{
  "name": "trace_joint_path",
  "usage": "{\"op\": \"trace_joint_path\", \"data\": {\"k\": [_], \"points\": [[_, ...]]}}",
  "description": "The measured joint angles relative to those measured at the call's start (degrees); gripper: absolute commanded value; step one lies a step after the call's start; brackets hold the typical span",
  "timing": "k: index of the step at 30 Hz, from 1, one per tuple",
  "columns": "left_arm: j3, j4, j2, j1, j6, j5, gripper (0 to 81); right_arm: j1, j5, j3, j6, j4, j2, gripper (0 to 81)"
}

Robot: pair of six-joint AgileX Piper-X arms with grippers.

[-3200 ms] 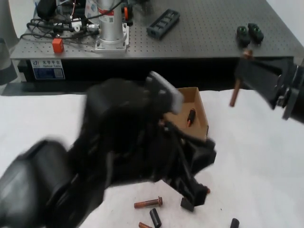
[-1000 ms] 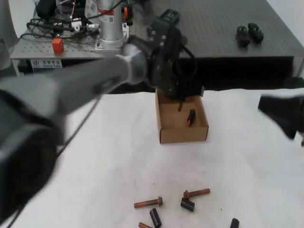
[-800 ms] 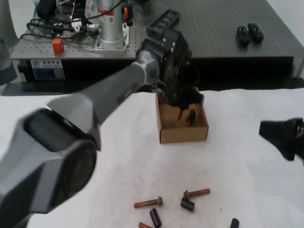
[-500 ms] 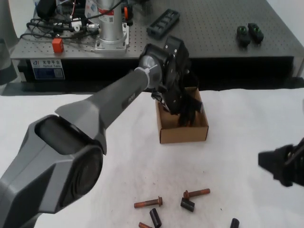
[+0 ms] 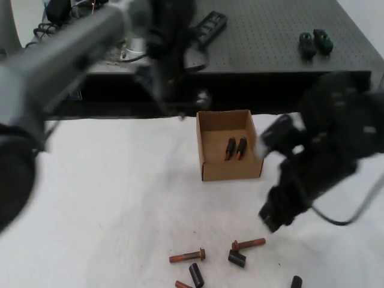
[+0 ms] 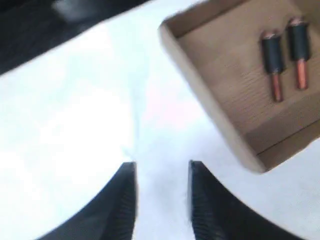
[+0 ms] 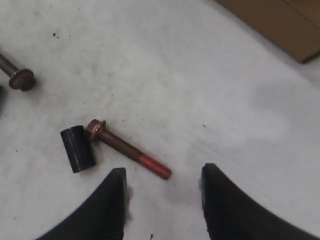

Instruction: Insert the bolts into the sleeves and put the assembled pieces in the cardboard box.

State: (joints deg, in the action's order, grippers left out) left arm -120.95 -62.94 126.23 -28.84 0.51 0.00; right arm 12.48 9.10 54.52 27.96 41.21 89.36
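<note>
The cardboard box stands mid-bench with two assembled pieces in it, side by side. In the left wrist view the same box and pieces lie ahead of my left gripper, which is open and empty over the white cloth beside the box. My right gripper is open just above a loose bolt whose head touches a black sleeve. The right arm hangs over the loose bolt and sleeve.
More loose parts lie near the front edge: a bolt, a sleeve, another sleeve and a bolt end. A second bolt head lies off to one side. The blurred left arm crosses the back left.
The left arm has lifted out of the box and swung back and left, leaving a second assembled piece inside. The right arm has come in from the right edge over the loose bolts.
</note>
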Motion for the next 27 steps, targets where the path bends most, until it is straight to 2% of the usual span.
{"op": "trace_joint_path", "data": {"k": [4,6,7,11,15,23,25,27], "points": [[15.16,3.01,-11.49,3.95,0.08,0.0,25.2,3.76,-2.21,3.52,5.33,2.55,7.18,33.9],[23.92,6.2,-14.21,4.34,0.08,0.0,25.2,4.45,-3.79,3.71,6.21,2.53,7.96,33.9],[31.01,9.19,-19.1,4.77,0.08,0.5,25.2,5.06,-5.07,3.79,7.3,2.43,8.48,33.9],[46.15,16.26,-32.03,5.51,0.23,2.17,25.2,6.87,-7.64,3.78,9.39,1.86,10.21,33.9],[50.84,17.12,-36.65,6.16,0.23,2.46,25.2,7.33,-8.54,3.93,10.74,0.8,11.23,33.9],[51.75,16.49,-37.62,6.72,2.03,2.46,25.2,10.04,-9.1,4.44,11.74,-2.12,14.47,33.7],[51.75,16.49,-37.69,6.84,2.68,2.46,25.2,10.68,-9.93,4.71,11.75,-2.14,14.94,29.5],[51.75,16.49,-37.72,6.84,2.8,2.46,25.2,11.06,-10.66,4.7,11.75,-2.14,14.93,18.8]]}}
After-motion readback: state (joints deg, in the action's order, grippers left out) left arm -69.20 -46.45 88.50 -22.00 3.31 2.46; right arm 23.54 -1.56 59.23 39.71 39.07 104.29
